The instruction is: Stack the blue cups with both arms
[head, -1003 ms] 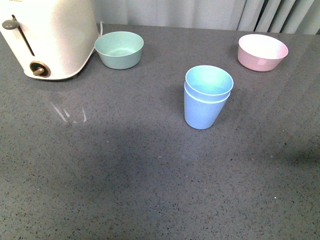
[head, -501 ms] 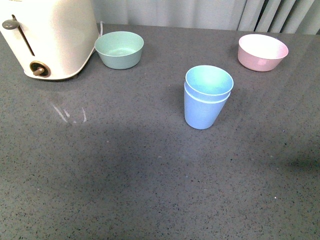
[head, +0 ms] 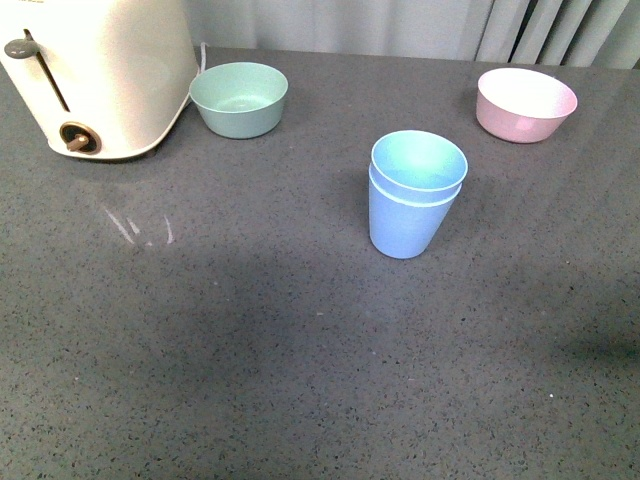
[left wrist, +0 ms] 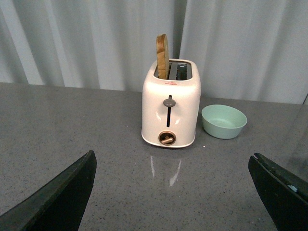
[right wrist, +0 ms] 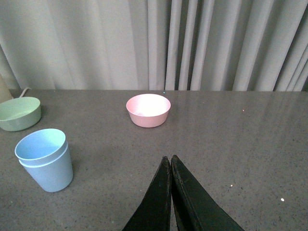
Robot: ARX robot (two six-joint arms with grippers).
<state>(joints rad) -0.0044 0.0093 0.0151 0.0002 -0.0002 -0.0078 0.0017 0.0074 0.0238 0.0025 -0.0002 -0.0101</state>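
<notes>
Jaws first: your left gripper [left wrist: 173,192] stands wide apart with nothing between its fingers, and your right gripper [right wrist: 171,163] is pressed closed, tips touching, holding nothing

From the front view, neither arm shows. You see the blue cups [head: 412,195] already nested, one inside the other, upright on the grey counter [head: 250,350]. Taking that stack as the landmark: the pink bowl [head: 526,103] sits well behind it to the right, the mint green bowl [head: 238,98] well behind it to the left, and the toaster [head: 95,70] further left, just beside that bowl. Over the last second the stack has not moved; only a faint shadow at the right edge has slipped further out, which suggests your right arm is pulling away. By my reading the stacking is done

From the left wrist, you face the toaster [left wrist: 171,110] with a slice of bread [left wrist: 162,57] standing in one slot; the cups are out of sight

From the right wrist, the stack [right wrist: 44,159] stands well apart from the closed fingertips, with the pink bowl [right wrist: 148,109] beyond it
</notes>
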